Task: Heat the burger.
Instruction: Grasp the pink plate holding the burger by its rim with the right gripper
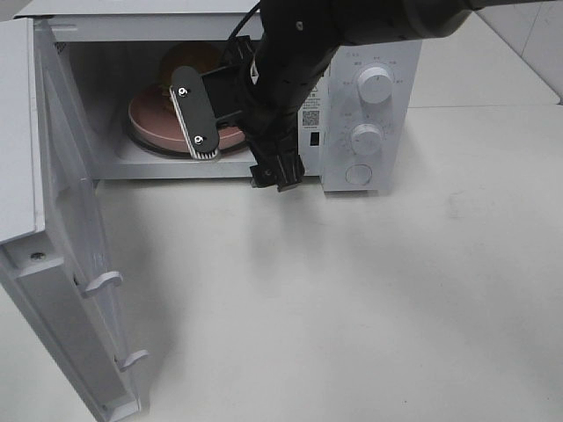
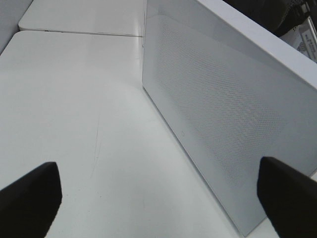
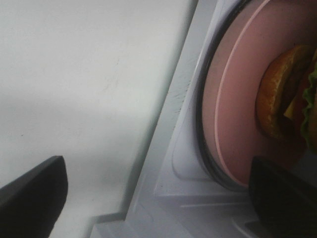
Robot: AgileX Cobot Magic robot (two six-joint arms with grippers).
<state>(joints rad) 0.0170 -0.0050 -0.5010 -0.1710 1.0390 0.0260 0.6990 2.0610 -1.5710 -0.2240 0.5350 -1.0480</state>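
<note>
Burger (image 3: 287,94) seated on pink plate (image 3: 237,114) inside microwave (image 1: 369,114), door (image 1: 62,264) swung open. Right gripper (image 1: 220,110) at cavity mouth, fingers (image 3: 29,193) spread wide, holding nothing. Left gripper (image 2: 158,198) beside door over white surface (image 2: 74,124), fingers (image 2: 29,198) spread, empty.

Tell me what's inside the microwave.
A pink plate with the burger on it. The right arm covers much of the cavity, so anything behind it is hidden.

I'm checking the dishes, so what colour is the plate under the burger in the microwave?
Pink; the plate shows best in the right wrist view.
</note>
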